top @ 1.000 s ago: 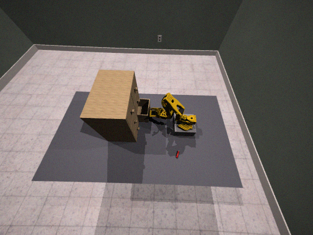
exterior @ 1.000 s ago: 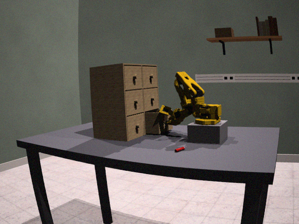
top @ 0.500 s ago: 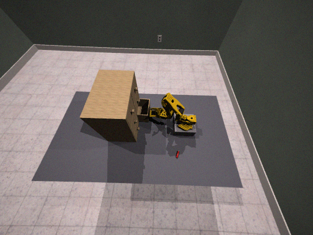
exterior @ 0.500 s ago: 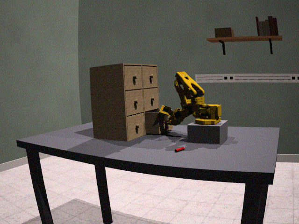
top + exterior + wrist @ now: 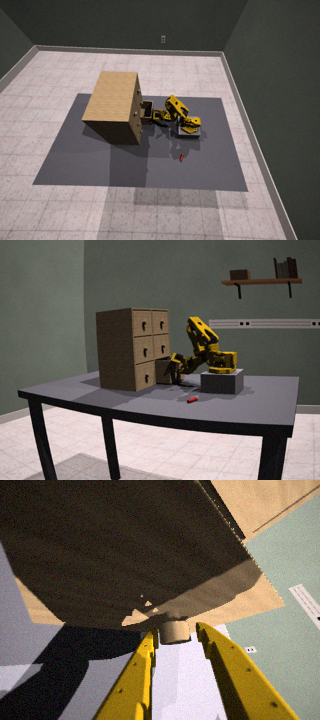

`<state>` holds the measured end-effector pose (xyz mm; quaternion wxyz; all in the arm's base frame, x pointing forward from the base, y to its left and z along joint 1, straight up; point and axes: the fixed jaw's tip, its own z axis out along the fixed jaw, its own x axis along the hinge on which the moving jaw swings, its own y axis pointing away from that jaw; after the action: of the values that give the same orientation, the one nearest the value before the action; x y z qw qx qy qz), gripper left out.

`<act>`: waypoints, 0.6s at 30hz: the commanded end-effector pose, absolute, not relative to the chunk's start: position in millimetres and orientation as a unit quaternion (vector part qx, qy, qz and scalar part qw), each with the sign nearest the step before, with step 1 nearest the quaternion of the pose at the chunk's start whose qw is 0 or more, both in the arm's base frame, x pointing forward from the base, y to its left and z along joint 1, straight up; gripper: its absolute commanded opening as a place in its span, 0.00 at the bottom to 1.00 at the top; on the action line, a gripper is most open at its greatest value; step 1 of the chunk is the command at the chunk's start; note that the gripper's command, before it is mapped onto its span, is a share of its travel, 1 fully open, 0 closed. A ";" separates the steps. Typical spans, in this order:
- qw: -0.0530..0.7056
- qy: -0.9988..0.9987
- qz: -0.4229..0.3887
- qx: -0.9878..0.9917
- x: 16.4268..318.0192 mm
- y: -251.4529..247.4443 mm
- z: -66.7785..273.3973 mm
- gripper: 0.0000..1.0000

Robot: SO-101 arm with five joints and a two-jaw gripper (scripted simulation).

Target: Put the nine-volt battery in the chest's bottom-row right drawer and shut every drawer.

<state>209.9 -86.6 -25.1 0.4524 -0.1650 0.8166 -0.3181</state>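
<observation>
The wooden chest (image 5: 113,95) (image 5: 116,348) stands on the table with its drawer fronts toward the arm. The bottom right drawer (image 5: 146,120) (image 5: 162,371) (image 5: 125,555) is pulled partly out; the other drawers look shut. Its inside is mostly dark, and what lies in it cannot be made out. My gripper (image 5: 176,370) (image 5: 177,628) is slightly open at this drawer's front. Its fingertips stand one on each side of the round knob (image 5: 175,635), with small gaps showing. The nine-volt battery is not visible in any view.
A red cylinder (image 5: 181,157) (image 5: 192,400) lies on the table (image 5: 206,170) (image 5: 245,407), on the camera side of the arm's grey base block (image 5: 189,133) (image 5: 218,383). Closed drawers with protruding knobs are above and beside the open drawer.
</observation>
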 end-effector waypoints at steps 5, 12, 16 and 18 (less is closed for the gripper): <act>0.452 0.816 -0.323 -0.163 208.8 -88.5 -23.2 0.20; 0.441 0.823 -0.321 -0.158 202.4 -89.6 -23.1 0.21; 0.427 0.833 -0.319 -0.152 193.7 -90.7 -22.9 0.21; 0.419 0.838 -0.317 -0.148 189.3 -91.0 -22.8 0.21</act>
<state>195.6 -88.6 -25.8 0.4283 -0.1532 0.8339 -0.3126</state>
